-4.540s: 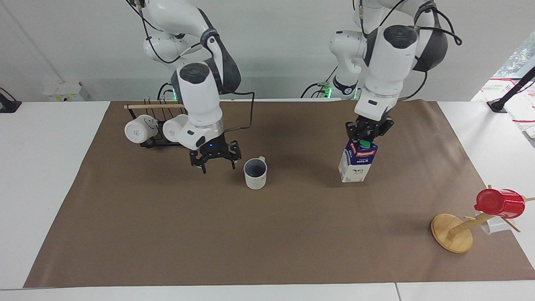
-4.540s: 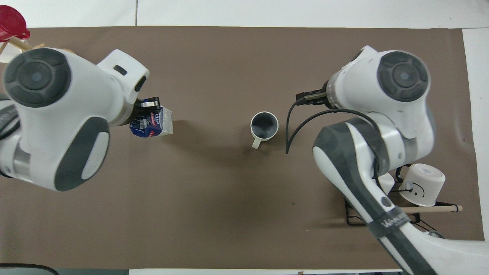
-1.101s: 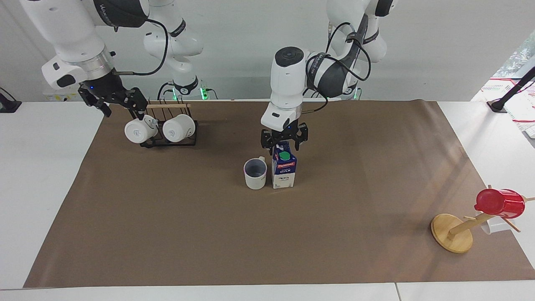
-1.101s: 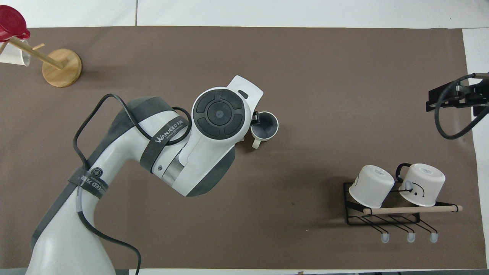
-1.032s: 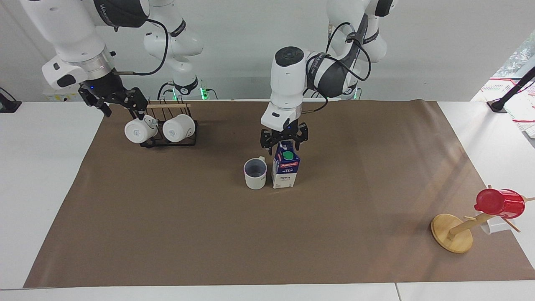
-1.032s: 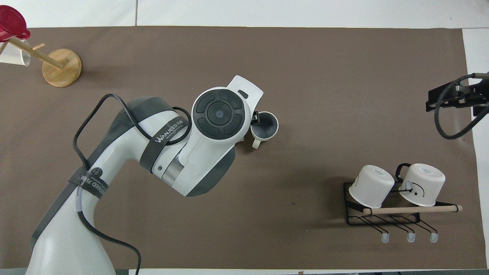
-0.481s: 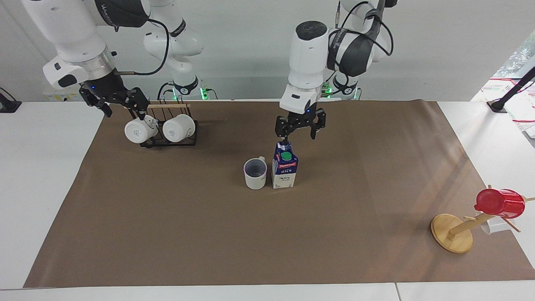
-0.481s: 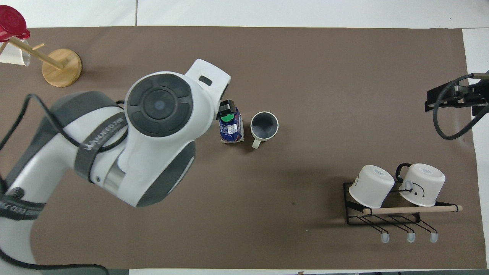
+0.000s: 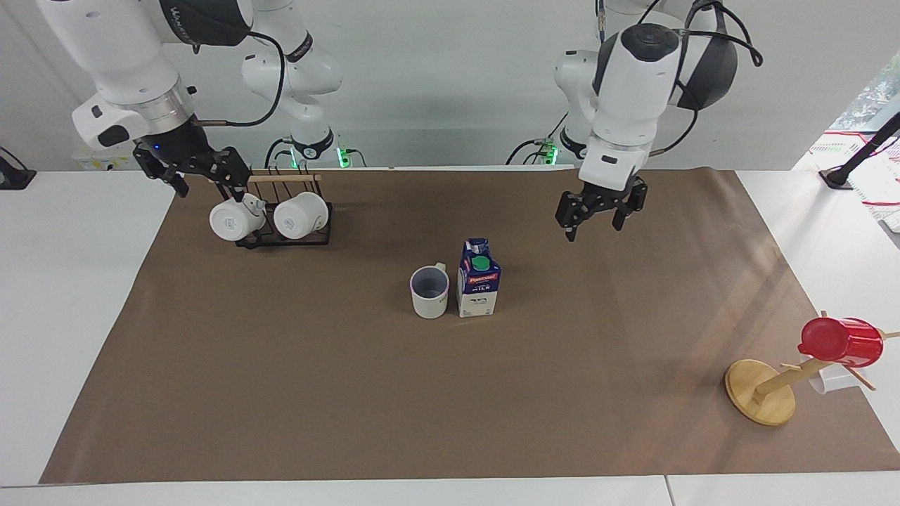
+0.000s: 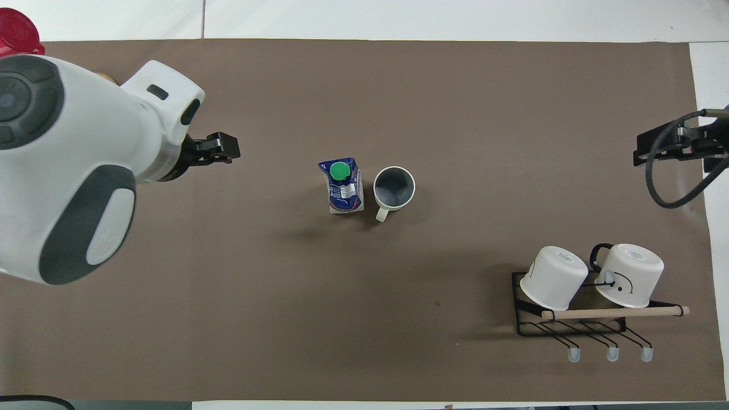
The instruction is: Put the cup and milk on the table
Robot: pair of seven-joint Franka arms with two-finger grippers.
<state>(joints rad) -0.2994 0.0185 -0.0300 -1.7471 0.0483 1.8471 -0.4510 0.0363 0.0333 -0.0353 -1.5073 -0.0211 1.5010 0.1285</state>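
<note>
The milk carton (image 9: 479,278) stands upright on the brown sheet of the table (image 9: 281,393), just beside the white mug (image 9: 429,291), which sits on the side toward the right arm's end; nothing grips either. The left tool (image 9: 596,215) hangs in the air over bare sheet toward the left arm's end, fingers spread and holding nothing. The right tool (image 9: 200,174) hovers with fingers spread, off to one side of the black wire mug rack (image 9: 281,235), which carries two white mugs (image 9: 238,218).
</note>
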